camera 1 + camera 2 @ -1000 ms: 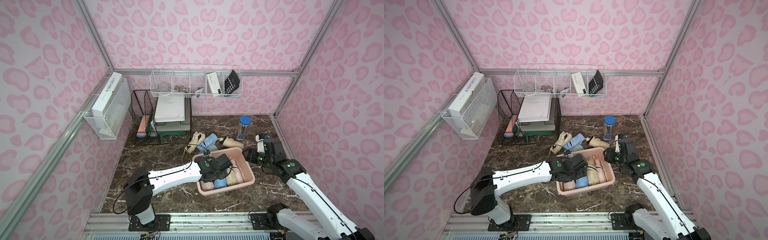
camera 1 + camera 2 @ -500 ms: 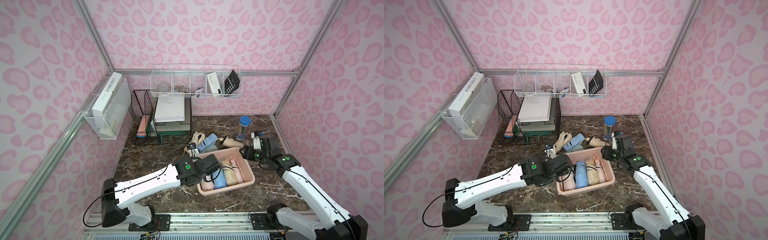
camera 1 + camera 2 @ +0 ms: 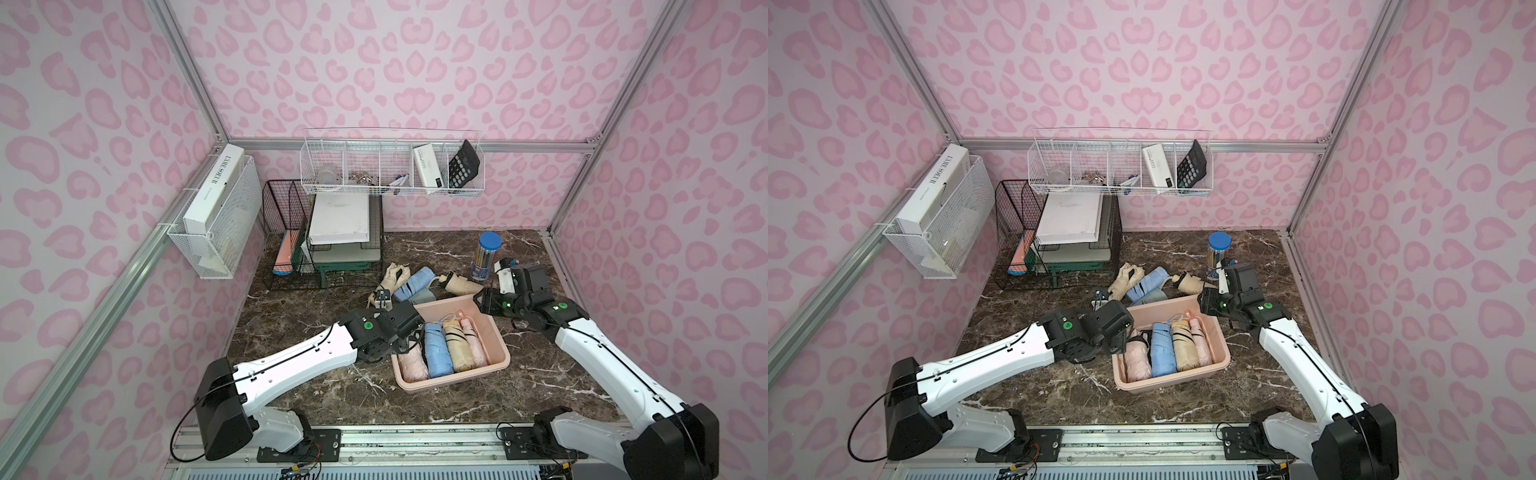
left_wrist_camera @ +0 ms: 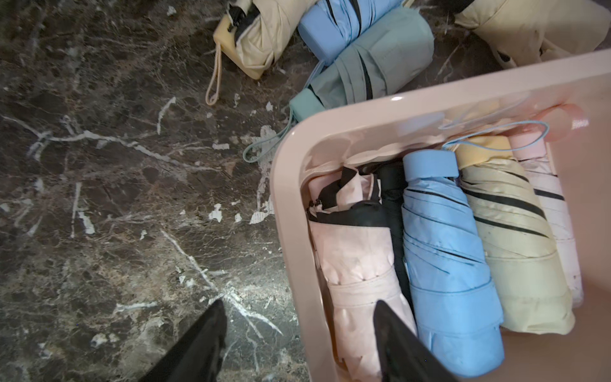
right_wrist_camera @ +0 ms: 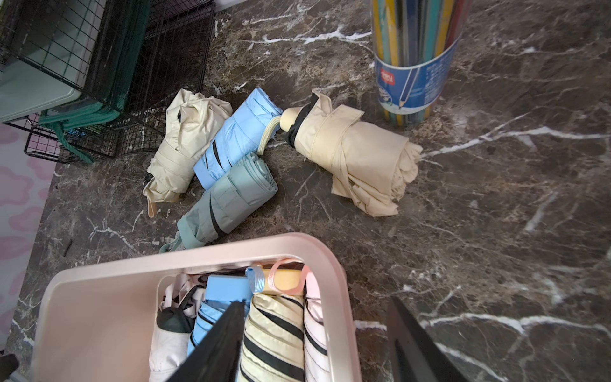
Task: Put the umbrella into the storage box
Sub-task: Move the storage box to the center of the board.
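Left gripper (image 4: 299,302) — now astride storage box (image 4: 429,96)

— What do we see on the dark marble table (image 3: 316,399)?
— We see the pink storage box (image 3: 457,377) near its middle, four folded umbrellas (image 3: 415,282) lying loose just behind it, a pencil tub (image 3: 484,259) standing near them, and a black wire rack (image 3: 286,232) at the back.

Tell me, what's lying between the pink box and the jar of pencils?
A cream umbrella lies on the table between the box and the pencil jar. It shows in both top views and in the right wrist view.
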